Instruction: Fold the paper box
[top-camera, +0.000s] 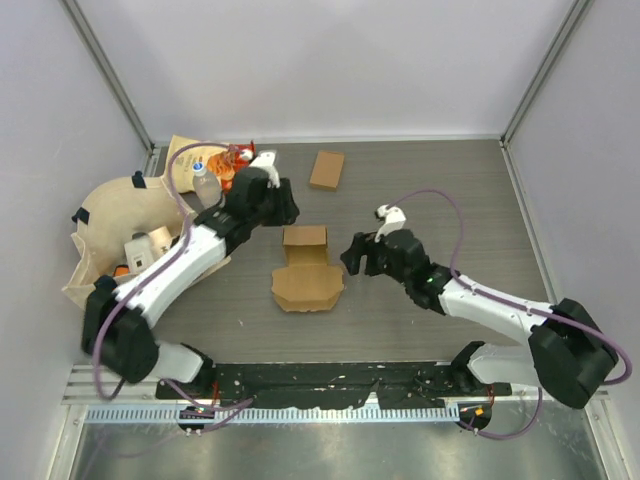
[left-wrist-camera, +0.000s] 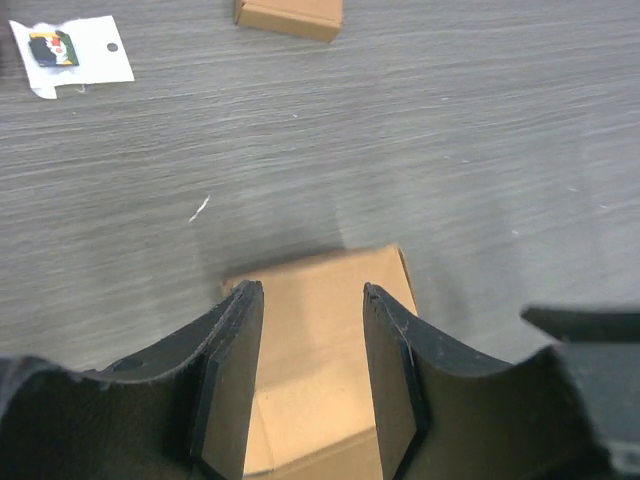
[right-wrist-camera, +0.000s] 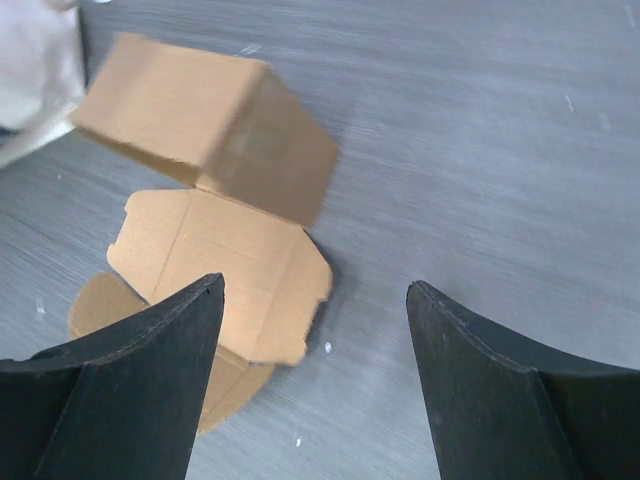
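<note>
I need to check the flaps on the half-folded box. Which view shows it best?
The right wrist view: the half-folded box fills its left half, closed part and spread flaps both clear. The top external view shows the whole box, but small. The left wrist view catches only one plain panel, close up.

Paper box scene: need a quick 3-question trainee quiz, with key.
1. True or false: the right hand is gripping the paper box.
2. Where is the small closed box? A: beyond the paper box, toward the far wall. B: stacked on the paper box. C: under the paper box's flap.
3. Which hand is poised over the paper box's closed end?

Key: 1 false, it is open and holds nothing. 2 A. 3 the left hand.
</note>
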